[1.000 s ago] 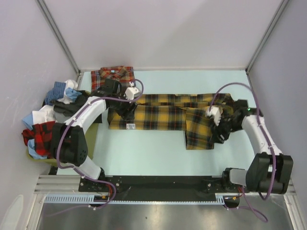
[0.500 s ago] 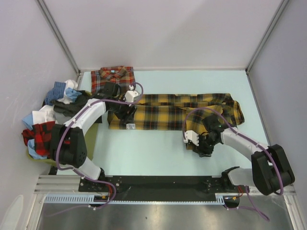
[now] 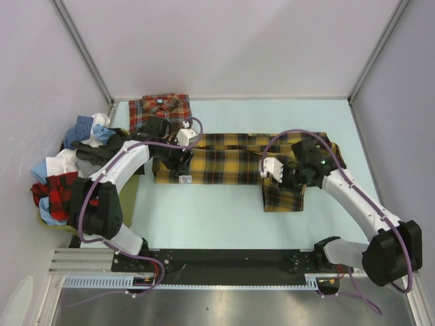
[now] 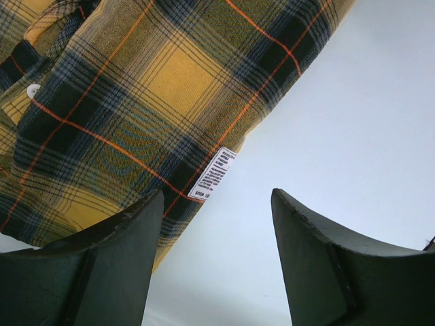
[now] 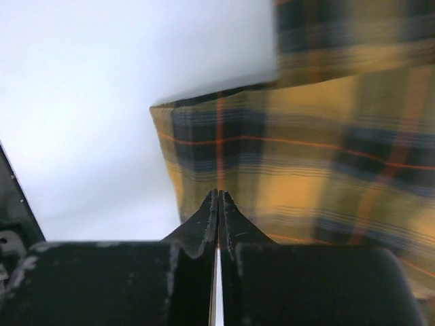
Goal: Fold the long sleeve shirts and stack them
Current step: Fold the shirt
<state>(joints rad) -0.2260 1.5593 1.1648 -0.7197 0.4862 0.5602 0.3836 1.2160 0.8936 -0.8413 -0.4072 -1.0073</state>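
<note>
The yellow-and-black plaid shirt lies spread lengthwise across the middle of the table, with one sleeve folded toward the front. My left gripper is open and empty over the shirt's left end. In the left wrist view, the left gripper hovers by the shirt's edge and its white care label. My right gripper is shut above the sleeve. In the blurred right wrist view, the right gripper has its jaws pressed together with the fabric beyond them. The red-orange plaid shirt lies folded at the back left.
A heap of mixed clothes lies off the table's left edge beside the left arm. Grey walls with metal posts enclose the back and sides. A black rail runs along the near edge.
My right arm swung from the shirt's right end down to the sleeve's front end, then back up over the sleeve. The sleeve stays on the table. My left gripper barely moved.
</note>
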